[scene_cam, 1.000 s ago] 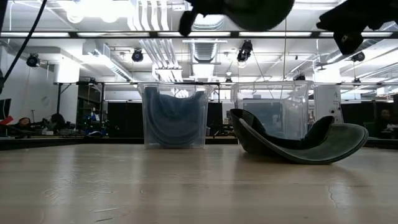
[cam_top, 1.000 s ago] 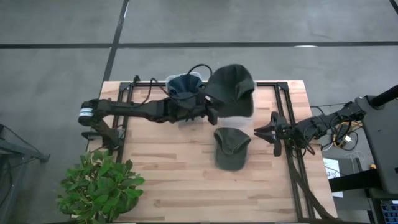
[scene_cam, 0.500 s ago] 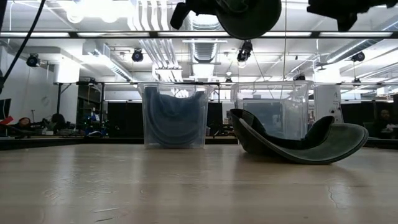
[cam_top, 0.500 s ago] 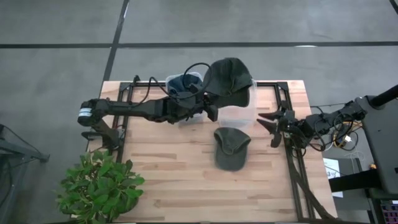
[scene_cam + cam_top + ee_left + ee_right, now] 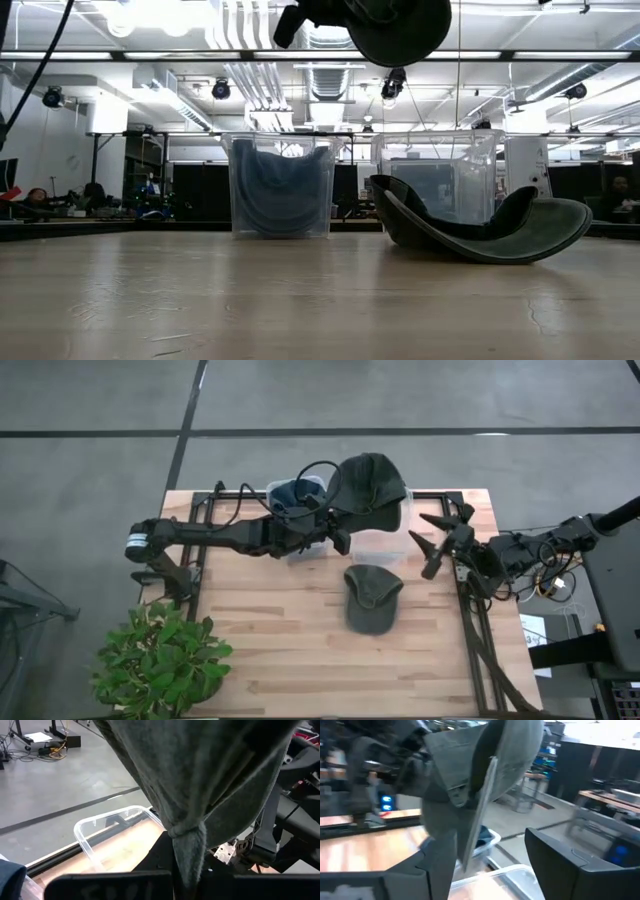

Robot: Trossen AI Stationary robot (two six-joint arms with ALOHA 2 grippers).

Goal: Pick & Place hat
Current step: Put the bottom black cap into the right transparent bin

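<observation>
A dark green hat (image 5: pixel 370 483) hangs in the air over the clear bin (image 5: pixel 385 545) at the far middle of the table, with my left gripper (image 5: pixel 338 532) shut on it. It also shows at the top of the low view as the hat (image 5: pixel 400 25). A second green hat (image 5: pixel 372 598) lies upside down on the table's middle, resting on its crown and brim (image 5: pixel 480 228). My right gripper (image 5: pixel 428 547) stands open to the right of both hats, touching nothing; its wrist view faces the lifted hat (image 5: pixel 485 770). My left gripper pinches a gathered fold of the hat's cloth (image 5: pixel 187 847) between its two fingers, which come roughly level from the table's left. The fingertips themselves are hidden under the cloth. The hat is lifted clear, spreading out beyond the fingers above the clear bin.
A clear bin holding blue cloth (image 5: pixel 293 497) stands left of the other bin, at the far edge. A potted plant (image 5: pixel 160 660) sits at the near left corner. Black rails (image 5: pixel 470 630) run along the table's right side. Bare wood lies near the front.
My right gripper has opened wide, risen out of the low view and swung toward the table's far edge. My left gripper has carried the hat a little toward the far edge, still clear of the bin.
</observation>
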